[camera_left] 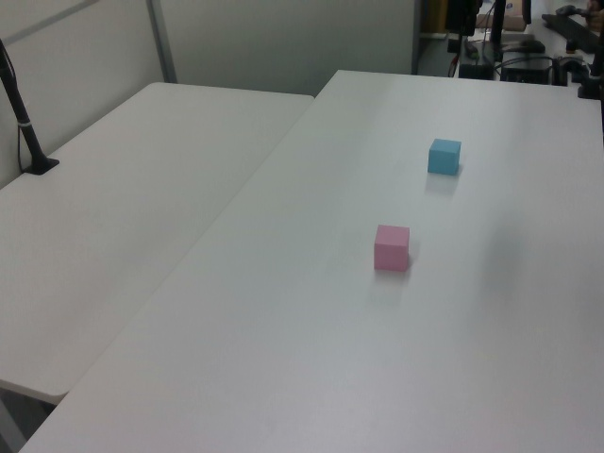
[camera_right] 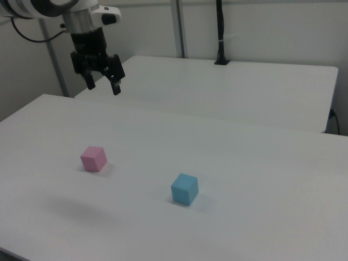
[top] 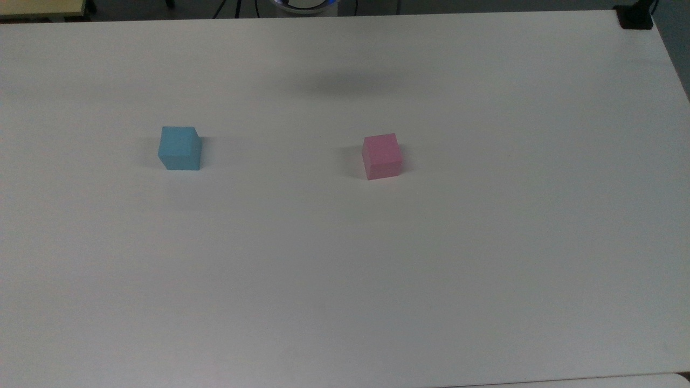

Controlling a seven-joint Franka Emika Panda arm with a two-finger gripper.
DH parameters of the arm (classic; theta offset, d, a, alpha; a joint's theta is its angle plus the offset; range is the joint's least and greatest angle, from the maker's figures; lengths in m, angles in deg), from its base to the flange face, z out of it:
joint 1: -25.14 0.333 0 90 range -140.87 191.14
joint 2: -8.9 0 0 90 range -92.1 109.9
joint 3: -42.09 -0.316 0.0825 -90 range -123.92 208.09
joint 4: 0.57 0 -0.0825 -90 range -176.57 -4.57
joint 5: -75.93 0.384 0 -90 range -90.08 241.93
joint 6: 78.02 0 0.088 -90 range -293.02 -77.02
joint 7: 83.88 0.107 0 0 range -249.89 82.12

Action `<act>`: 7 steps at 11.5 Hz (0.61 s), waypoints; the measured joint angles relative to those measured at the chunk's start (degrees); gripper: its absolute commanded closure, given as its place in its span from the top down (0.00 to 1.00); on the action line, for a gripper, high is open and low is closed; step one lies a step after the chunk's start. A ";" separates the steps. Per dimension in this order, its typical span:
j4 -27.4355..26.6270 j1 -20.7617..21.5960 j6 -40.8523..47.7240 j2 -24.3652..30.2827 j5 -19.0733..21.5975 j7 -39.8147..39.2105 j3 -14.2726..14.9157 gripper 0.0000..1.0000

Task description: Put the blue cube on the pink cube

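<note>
Right view: claw (camera_right: 103,87) spread, empty, above table; cubes' faces plain.

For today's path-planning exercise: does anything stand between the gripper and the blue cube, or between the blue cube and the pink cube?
Nothing visible does. The gripper hangs open above the table, holding nothing. The blue cube and the pink cube sit apart, with bare tabletop between them in all three views.
</note>
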 measured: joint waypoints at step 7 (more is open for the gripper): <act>-0.19 0.12 0.74 0.00 0.15 0.23 0.00 1.00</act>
